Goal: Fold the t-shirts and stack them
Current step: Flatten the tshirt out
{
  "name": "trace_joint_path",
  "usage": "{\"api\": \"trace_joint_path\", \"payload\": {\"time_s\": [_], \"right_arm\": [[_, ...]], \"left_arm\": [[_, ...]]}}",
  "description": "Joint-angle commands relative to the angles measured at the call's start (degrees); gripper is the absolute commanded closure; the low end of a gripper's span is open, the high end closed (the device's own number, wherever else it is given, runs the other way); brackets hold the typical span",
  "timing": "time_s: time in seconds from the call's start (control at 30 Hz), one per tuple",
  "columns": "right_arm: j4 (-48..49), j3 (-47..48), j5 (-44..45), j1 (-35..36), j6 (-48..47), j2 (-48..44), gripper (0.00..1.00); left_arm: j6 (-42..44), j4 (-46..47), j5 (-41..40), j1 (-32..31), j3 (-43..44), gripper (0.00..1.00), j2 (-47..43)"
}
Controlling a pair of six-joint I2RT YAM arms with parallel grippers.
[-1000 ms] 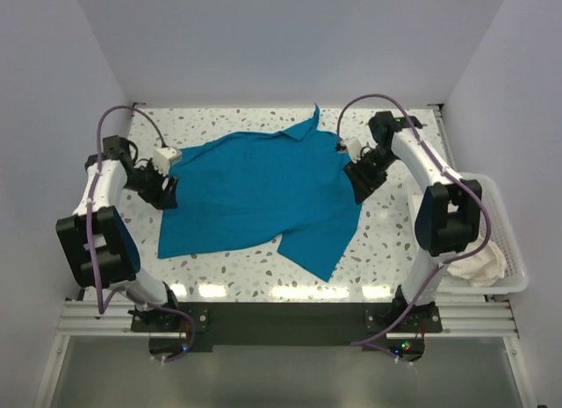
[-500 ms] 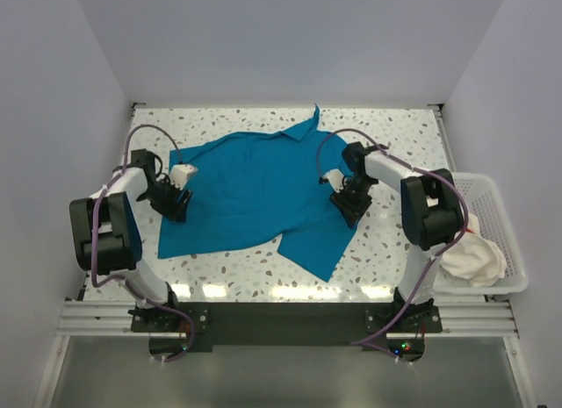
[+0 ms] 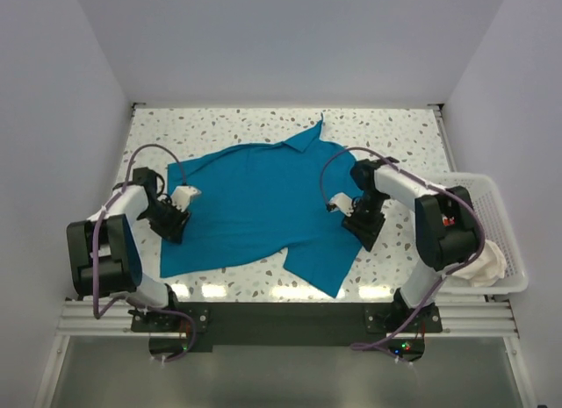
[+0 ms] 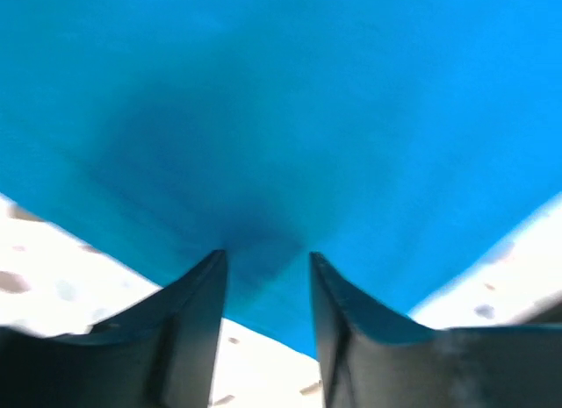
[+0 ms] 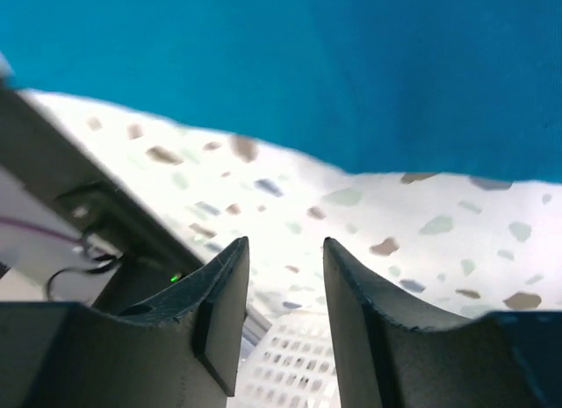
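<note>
Teal shirt [image 3: 263,197] spread flat for folding. Left gripper [image 4: 266,261] spread, fingers straddling its edge; right gripper [image 5: 285,254] spread over bare table [image 3: 395,136], holding nothing.

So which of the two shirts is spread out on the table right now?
The teal-blue shirt, lying open across the speckled table between both grippers. The other, the white shirt, sits bunched in the mesh basket at the right edge.

Even overhead light is washing the speckled surface [image 3: 404,136] bright, glaring along its near edge. Both wrist views are blurring softly; a dark shadow is pooling on the teal shirt [image 4: 281,118].
</note>
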Motion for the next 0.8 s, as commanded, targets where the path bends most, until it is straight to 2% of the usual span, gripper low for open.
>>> {"api": "trace_joint_path", "payload": {"time_s": [0.0,0.03,0.07,0.1,0.13,0.3,0.33,0.47,0.53,0.6,0.67,0.77], "right_arm": [[-11.7,7.0,-9.4,-0.3,-6.2,-6.8,0.56],[-11.8,11.7,-11.1,-0.8,-4.9,-6.9,0.56],[-10.7,13.9,-13.2,-1.4,-2.8,-6.1,0.55],[-7.8,16.0,-14.4,-2.8,1.8,-5.3,0.55],[-6.2,20.1,-14.8,-3.6,4.6,-3.9,0.55],[5.0,32.2,-14.3,-10.8,21.3,7.5,0.52],[6.2,36.5,-13.7,-11.5,22.6,9.1,0.52],[13.1,43.7,-11.0,-12.3,25.5,16.2,0.52],[17.8,46.7,-11.0,-12.2,27.7,20.0,0.51],[21.4,49.3,-11.4,-12.2,29.4,22.4,0.50],[23.0,51.3,-12.3,-12.2,30.2,26.3,0.50],[20.8,56.5,-13.8,-12.2,29.7,31.4,0.51]], "left_arm": [[4.0,-11.0,10.2,0.2,5.6,0.50,-5.4],[3.4,-11.2,13.2,-0.2,11.1,0.47,-6.1],[1.3,-10.3,15.9,-0.5,13.9,0.40,-6.1],[-0.7,-8.6,19.4,-1.2,16.4,0.38,-5.7],[-2.6,-3.9,20.2,-3.6,20.8,0.36,-5.1],[-18.3,19.8,19.3,-11.1,30.6,0.31,4.4],[-20.0,21.3,19.0,-14.0,32.4,0.30,6.6],[-24.9,22.7,17.8,-16.7,42.2,0.32,19.6],[-25.5,21.5,18.1,-16.7,46.2,0.32,22.5],[-25.7,21.5,15.0,-16.6,47.7,0.30,25.3],[-24.6,19.3,12.3,-16.3,49.3,0.29,27.9],[-21.9,12.5,11.6,-14.8,52.3,0.34,30.7]]}}
